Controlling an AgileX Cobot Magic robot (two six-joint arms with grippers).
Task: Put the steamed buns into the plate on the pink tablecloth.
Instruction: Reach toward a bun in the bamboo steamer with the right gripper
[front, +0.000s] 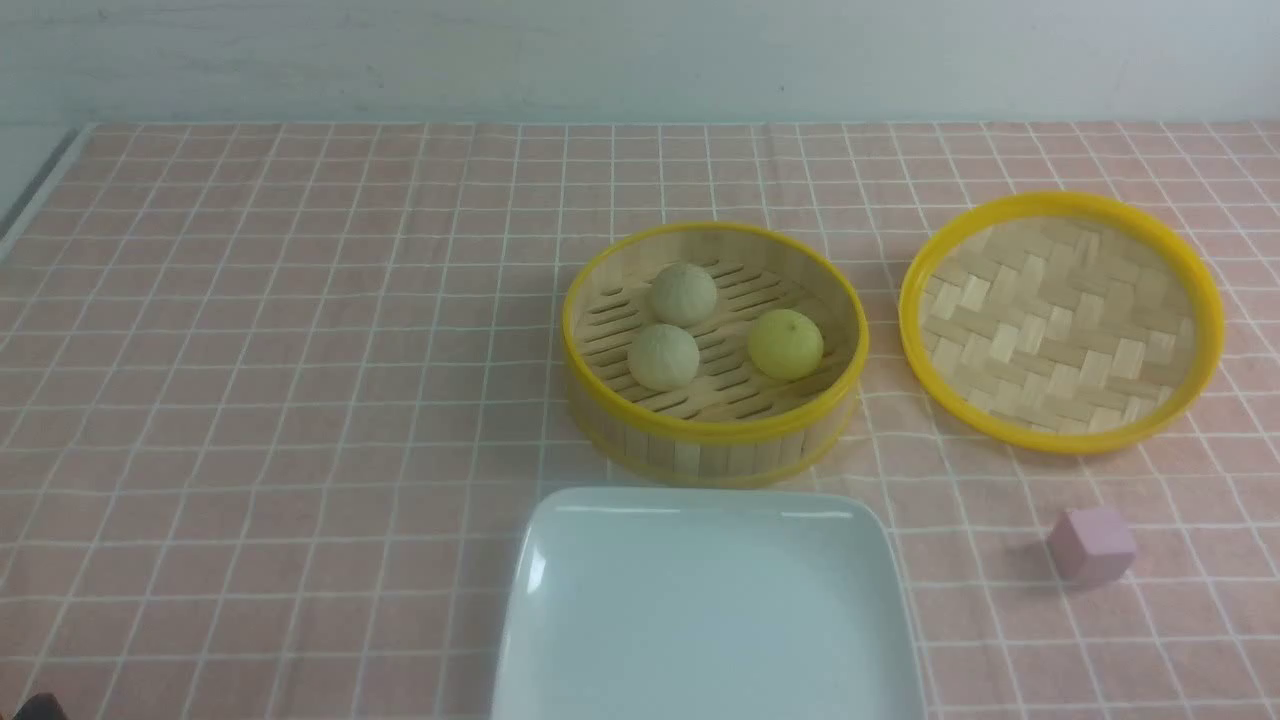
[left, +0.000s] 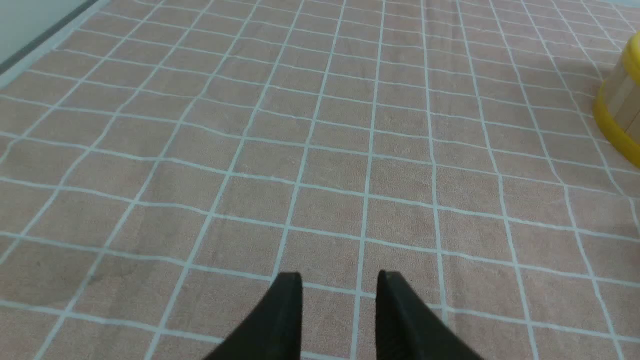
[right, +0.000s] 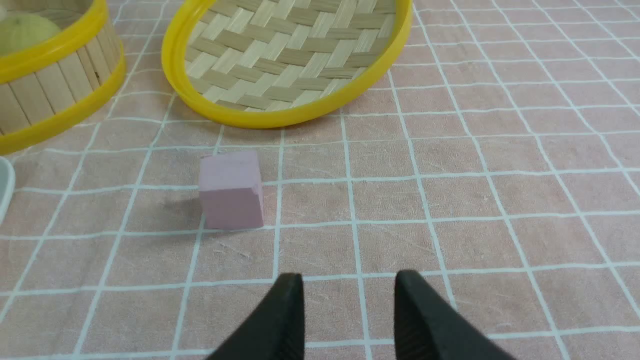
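Three steamed buns lie in the round bamboo steamer basket (front: 715, 440): two pale beige buns (front: 684, 293) (front: 663, 356) and one yellow bun (front: 786, 344). The white square plate (front: 560, 600) sits empty just in front of the basket on the pink tablecloth (front: 280, 350). Only a bit of my left gripper shows in the front view. My left gripper (left: 339, 276) is open and empty over bare cloth, with the basket's edge (left: 620, 110) far off. My right gripper (right: 348, 277) is open and empty, close to the pink cube (right: 231, 190); the yellow bun (right: 25, 30) shows in the basket there.
The woven yellow-rimmed lid (front: 1060, 320) lies upturned to the right of the basket. A small pink cube (front: 1091, 545) sits to the right of the plate. The table's left edge (front: 40, 190) runs along a grey strip. The wall stands behind.
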